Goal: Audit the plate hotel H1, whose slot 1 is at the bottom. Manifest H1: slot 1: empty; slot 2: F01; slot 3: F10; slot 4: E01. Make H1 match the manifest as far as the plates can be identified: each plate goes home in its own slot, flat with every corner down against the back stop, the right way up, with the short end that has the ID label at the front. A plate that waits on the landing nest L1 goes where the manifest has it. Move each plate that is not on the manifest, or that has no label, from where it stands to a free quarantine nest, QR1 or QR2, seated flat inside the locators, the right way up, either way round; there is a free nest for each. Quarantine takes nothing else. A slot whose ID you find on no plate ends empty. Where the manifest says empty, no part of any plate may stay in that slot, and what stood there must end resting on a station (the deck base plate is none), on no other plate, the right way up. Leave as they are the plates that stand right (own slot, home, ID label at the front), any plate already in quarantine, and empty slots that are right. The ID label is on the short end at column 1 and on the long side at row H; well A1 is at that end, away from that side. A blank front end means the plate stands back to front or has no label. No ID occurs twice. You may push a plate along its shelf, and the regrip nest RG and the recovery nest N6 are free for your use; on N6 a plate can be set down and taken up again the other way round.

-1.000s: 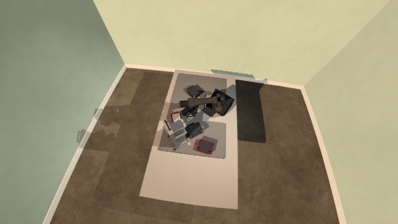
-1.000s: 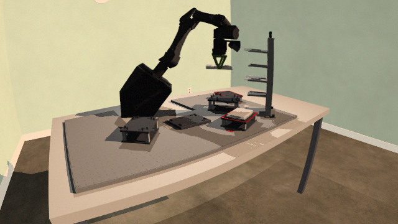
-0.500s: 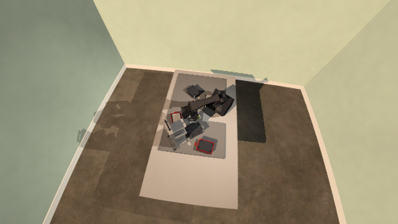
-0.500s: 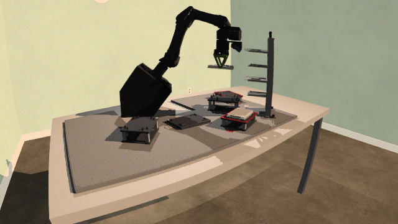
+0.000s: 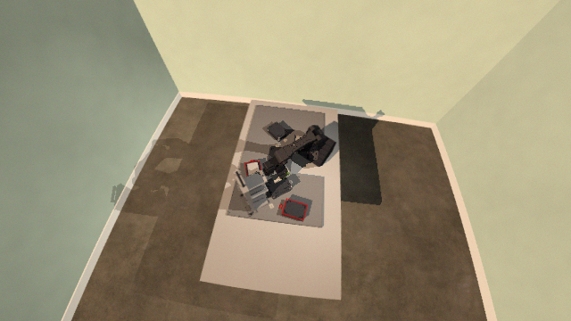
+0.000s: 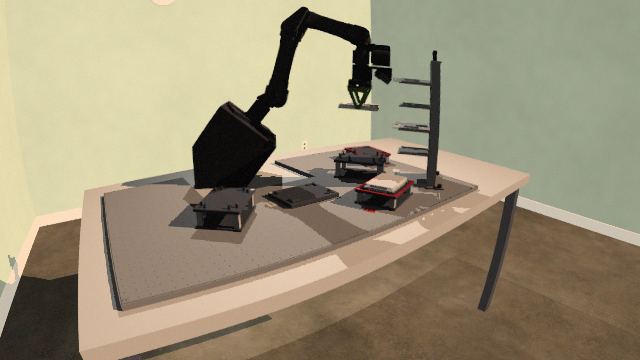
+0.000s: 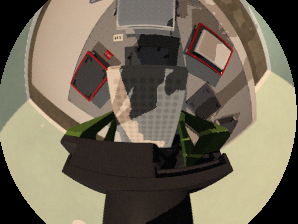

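Pale yellow and green walls close in a brown floor, and a beige worktop (image 6: 490, 172) carries a grey base plate with several nests. At the right of the exterior view stands the plate hotel (image 6: 434, 120), a dark post with four thin shelves reaching left. The end effector (image 6: 359, 101) hangs in the upper middle of that view, fingers spread wide and clamped across the width of a flat plate (image 6: 350, 106), which it holds level in the air. The plate sits just left of the shelf tips, roughly between the heights of the top two shelves. In the wrist view its long axis runs up the frame towards the hotel, so the coming move is probably a straight push rightward into a shelf. Which slot is meant cannot be told; no label is legible.
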Available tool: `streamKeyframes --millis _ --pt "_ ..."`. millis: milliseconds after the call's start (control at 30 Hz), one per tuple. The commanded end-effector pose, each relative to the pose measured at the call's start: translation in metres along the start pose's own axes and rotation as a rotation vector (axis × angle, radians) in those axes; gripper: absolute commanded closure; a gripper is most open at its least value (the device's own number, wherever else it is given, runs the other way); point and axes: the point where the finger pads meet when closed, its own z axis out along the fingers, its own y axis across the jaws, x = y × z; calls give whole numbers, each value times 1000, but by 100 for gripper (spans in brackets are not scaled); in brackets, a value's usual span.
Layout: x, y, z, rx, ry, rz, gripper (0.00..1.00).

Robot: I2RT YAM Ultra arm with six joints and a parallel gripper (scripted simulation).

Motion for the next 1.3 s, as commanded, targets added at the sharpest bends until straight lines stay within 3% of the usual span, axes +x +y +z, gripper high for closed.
streamKeyframes --millis 0,267,300,333,500,667,700,733,767,1167,1233,1267 --pt "-17 10 -19 25 -91 24 14" --pt "-18 10 -19 33 -96 37 14" --pt "-17 11 -12 29 -78 34 14" --pt "-7 9 4 31 -29 40 14" --pt "-8 7 21 33 -15 42 14" --pt "-9 8 26 31 -26 40 14" --pt "-23 10 11 29 -92 35 14" --pt "-12 7 29 32 -34 41 14" --pt "-10 7 37 33 -16 42 14" --pt "-13 5 69 34 -16 44 14" --pt "-13 5 69 34 -16 44 14" --pt "-24 8 55 29 -75 39 14"
